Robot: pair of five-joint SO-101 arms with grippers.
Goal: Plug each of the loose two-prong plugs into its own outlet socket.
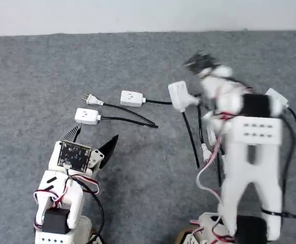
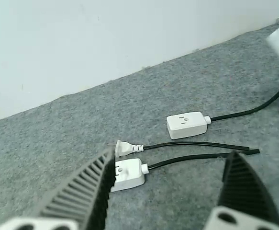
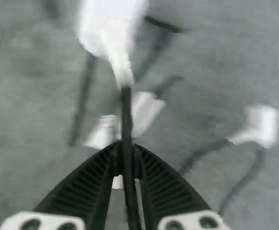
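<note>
In the high view, a loose two-prong plug (image 1: 90, 99) lies on the grey table (image 1: 31, 71) just beside the near socket (image 1: 87, 116) and close to the far socket (image 1: 131, 98). The left end effector (image 1: 94, 137) hangs released just short of them, and what looks like a second plug (image 1: 205, 151) lies by the other arm. In the left wrist view, the jaws stand wide apart and frame the two-prong plug (image 2: 125, 148), which sits just beside the near socket (image 2: 128, 173) with its prongs pointing away from it. In the right wrist view, the right end effector (image 3: 125, 149) is clenched on a black cord (image 3: 126, 110) that runs up to a blurred white block (image 3: 108, 28). The plug looks light, hard and small, with a limp cord that will trail. It is probably best gripped across its moulded body behind the prongs. The sockets seem light enough to slide when pushed, so one likely needs bracing.
</note>
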